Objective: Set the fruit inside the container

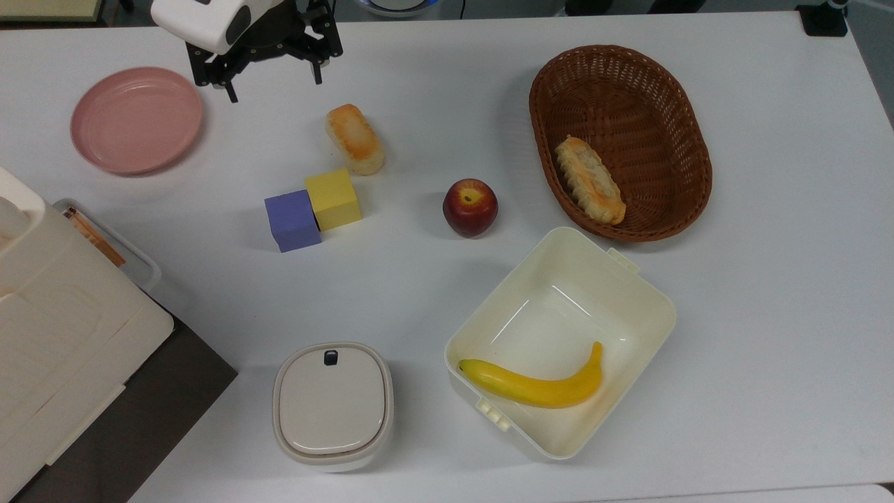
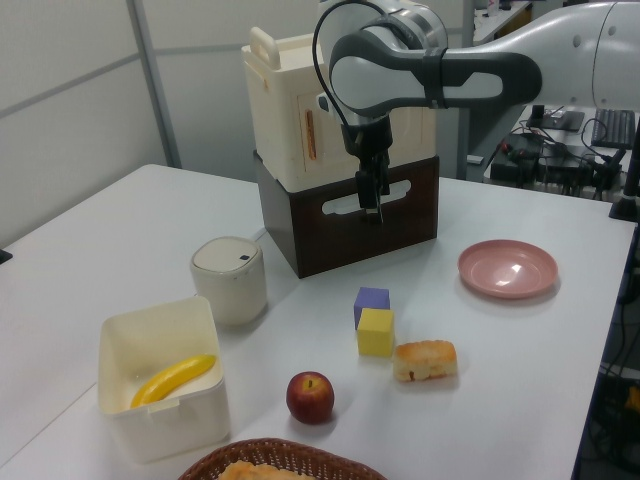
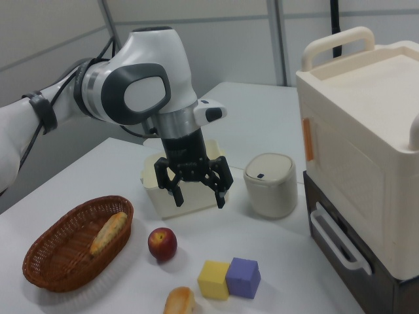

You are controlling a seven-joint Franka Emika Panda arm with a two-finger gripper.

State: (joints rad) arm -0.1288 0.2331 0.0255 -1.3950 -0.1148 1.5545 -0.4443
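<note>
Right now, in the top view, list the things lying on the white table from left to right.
Pink plate → purple block → yellow block → bread roll → apple → cream container holding a banana → wicker basket.

The container (image 3: 152, 190) is mostly hidden behind the tool (image 3: 199, 199) in the right view, so its inside cannot be seen there. The wicker basket (image 2: 280, 458) is cut off by the left view's bottom edge. The arm's upper part is cropped at the top view's top edge. The bread roll (image 3: 179, 301) is clipped, probably by half, at the right view's bottom.
</note>
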